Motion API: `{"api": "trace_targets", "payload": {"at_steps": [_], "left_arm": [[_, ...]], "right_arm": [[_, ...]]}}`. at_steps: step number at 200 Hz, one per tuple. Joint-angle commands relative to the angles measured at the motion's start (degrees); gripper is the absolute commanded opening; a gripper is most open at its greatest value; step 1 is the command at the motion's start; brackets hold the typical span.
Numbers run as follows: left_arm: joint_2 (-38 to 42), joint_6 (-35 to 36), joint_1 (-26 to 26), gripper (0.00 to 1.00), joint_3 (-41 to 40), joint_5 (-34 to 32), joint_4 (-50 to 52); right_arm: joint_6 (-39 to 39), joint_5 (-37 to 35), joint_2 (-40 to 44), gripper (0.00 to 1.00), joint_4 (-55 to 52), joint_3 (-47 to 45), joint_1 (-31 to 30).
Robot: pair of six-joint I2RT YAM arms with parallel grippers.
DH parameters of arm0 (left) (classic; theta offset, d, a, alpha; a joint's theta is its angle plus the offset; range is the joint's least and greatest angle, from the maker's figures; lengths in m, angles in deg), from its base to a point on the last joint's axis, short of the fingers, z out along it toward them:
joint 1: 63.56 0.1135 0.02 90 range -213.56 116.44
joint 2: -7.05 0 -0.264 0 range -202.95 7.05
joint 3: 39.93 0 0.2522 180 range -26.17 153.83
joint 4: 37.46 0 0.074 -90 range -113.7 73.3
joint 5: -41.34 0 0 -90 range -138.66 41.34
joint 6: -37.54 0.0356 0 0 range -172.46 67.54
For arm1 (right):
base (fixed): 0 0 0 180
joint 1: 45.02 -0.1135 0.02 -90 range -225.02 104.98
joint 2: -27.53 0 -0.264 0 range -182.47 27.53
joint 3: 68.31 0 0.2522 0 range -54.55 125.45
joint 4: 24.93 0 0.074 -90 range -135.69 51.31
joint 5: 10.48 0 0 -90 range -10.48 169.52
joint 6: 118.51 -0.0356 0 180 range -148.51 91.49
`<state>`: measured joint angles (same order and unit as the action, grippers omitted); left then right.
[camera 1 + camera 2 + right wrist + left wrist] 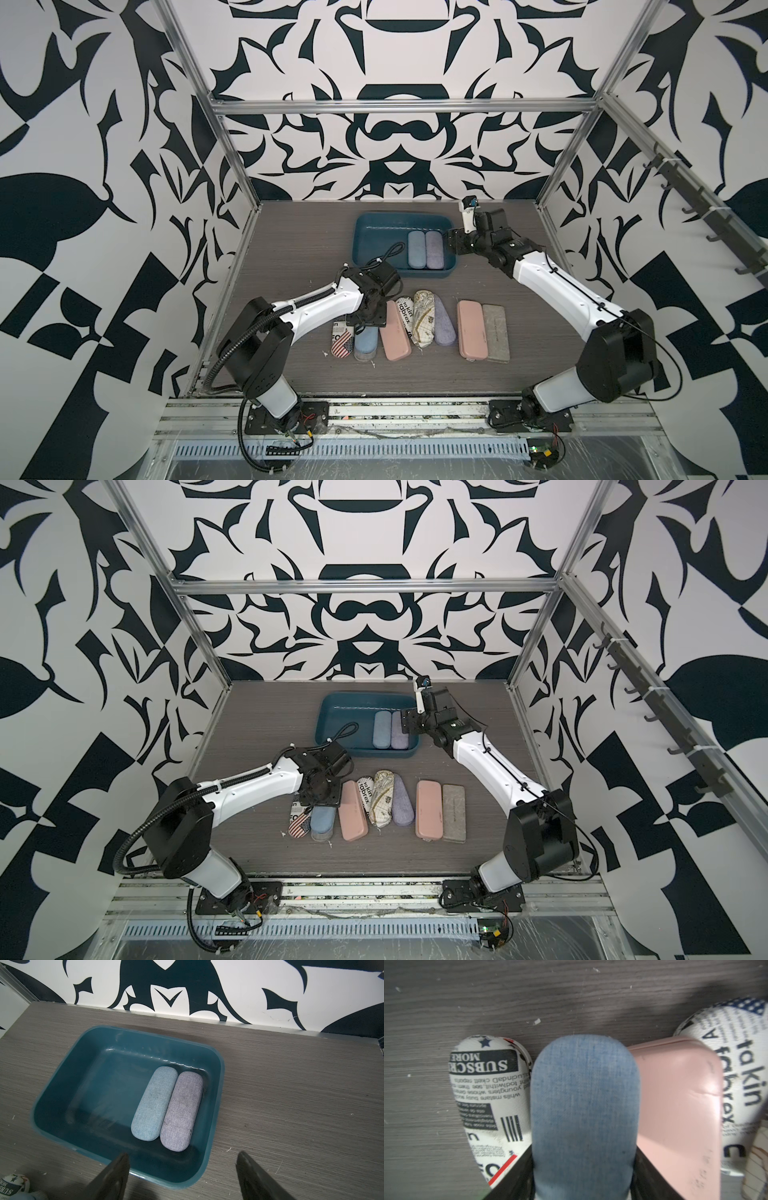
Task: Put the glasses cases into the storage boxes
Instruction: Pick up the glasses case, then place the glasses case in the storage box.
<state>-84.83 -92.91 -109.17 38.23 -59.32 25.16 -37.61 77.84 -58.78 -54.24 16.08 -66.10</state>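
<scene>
Teal tray (pixel 376 237) bare left of its light blue case (pixel 416 248); front row of cases (pixel 395 332) seems packed tight

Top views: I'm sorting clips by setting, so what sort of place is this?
Likely a robot test booth: a left arm and right arm mounted on a rail, a metal frame, and patterned walls around the table.

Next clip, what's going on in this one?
The left gripper is down on the row of cases on the table, its fingers flanking the blue case; whether it grips yet is unclear. The right gripper hangs open and empty beside the tray, which holds a light blue case and a lavender case. Nine cases are not yet in the tray.
</scene>
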Motion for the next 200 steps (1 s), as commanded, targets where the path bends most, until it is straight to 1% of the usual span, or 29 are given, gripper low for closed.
{"api": "trace_targets", "payload": {"at_steps": [1,26,45,62,82,102,129,148,162,183,200], "left_arm": [[4.23,0.22,0.1,0.54,5.2,-2.28,5.0],[5.39,2.85,0.12,0.54,11.07,-3.79,6.25],[3.45,5.73,1.12,0.54,17.0,-3.96,6.16],[-0.32,8.15,3.46,0.54,22.0,-1.78,5.27],[-4.9,10.24,6.29,0.54,26.75,1.25,1.39],[-11.38,11.83,8.25,0.54,33.38,3.1,-0.26],[-20.2,14.11,9.0,0.55,43.64,2.21,-0.18],[-25.67,14.6,9.64,0.55,49.41,1.89,0.47],[-28.58,14.26,10.8,0.55,51.69,2.82,0.17],[-31.02,13.9,12.22,0.54,52.11,3.13,-1.05],[-32.58,14.48,12.81,0.54,52.23,2.97,-4.43]], "right_arm": [[-0.48,0.09,0.61,0.84,1.65,0.21,0.12],[-0.48,0.02,0.65,0.84,1.67,0.23,0.14],[-0.48,0.09,0.78,0.84,1.75,0.3,0.14],[-0.47,0.13,0.86,0.84,1.76,0.3,0.16],[-0.47,0.0,1.42,0.84,1.75,0.2,0.14],[-0.15,-0.5,2.01,0.84,1.66,-0.13,0.15],[0.29,-1.31,2.58,0.84,1.49,-0.17,0.11],[0.48,-1.58,2.59,0.84,1.49,-0.22,0.23],[0.58,-1.75,2.63,0.84,1.49,-0.23,0.21],[0.66,-1.89,2.46,0.84,1.49,-0.22,0.25],[0.64,-1.8,2.02,0.84,1.55,-0.17,0.25]]}}
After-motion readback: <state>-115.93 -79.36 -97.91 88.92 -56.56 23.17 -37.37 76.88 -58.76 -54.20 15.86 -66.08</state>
